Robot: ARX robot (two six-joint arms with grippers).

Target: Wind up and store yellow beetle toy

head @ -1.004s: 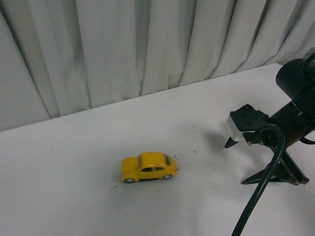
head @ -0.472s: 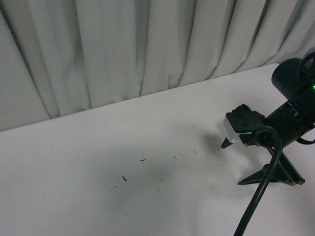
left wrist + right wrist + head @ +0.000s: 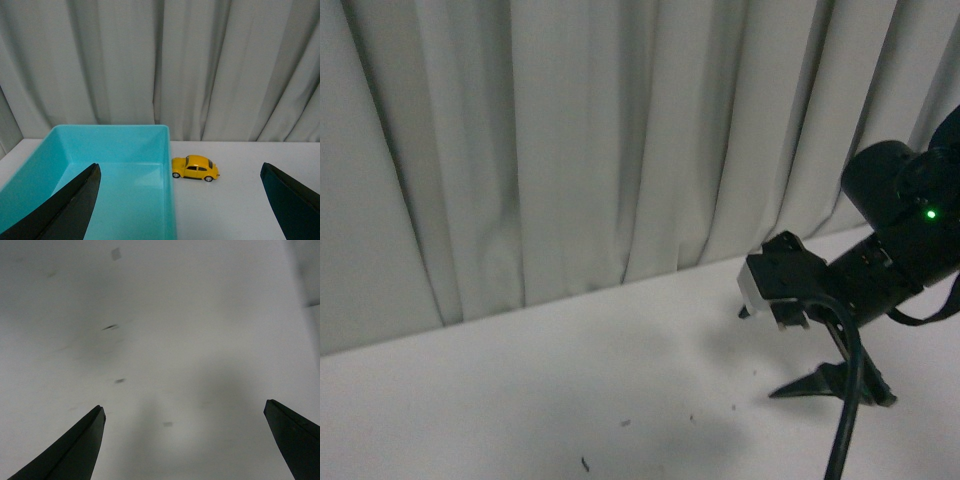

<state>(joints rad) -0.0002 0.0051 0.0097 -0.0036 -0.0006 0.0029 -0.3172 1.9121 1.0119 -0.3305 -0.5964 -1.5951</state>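
Jaws first: my left jaws stand wide open and hold nothing, their two dark fingers (image 3: 60,210) at the outer edges of the left wrist view. My right jaws are spread just as wide and are also empty, their fingers (image 3: 70,455) hanging over bare white desk (image 3: 200,315) marked only by a few dark specks (image 3: 111,327).

Ahead of the left jaws, some way off and roughly on their centre line, sits the yellow beetle toy (image 3: 195,168) on its wheels. It lies broadside to me, its long axis running across my line of approach. Its nose points at the outer wall of a turquoise bin (image 3: 168,200), just beside it; I cannot tell whether they touch.

The bin is open-topped, and the part I can see holds nothing. It lies nearer to me than the toy. A pale pleated curtain (image 3: 150,60) hangs behind the desk.

The toy appears in neither the front view nor the right wrist view, so I judge my left arm the better placed to reach it. My right arm (image 3: 880,270) hovers low over the desk.
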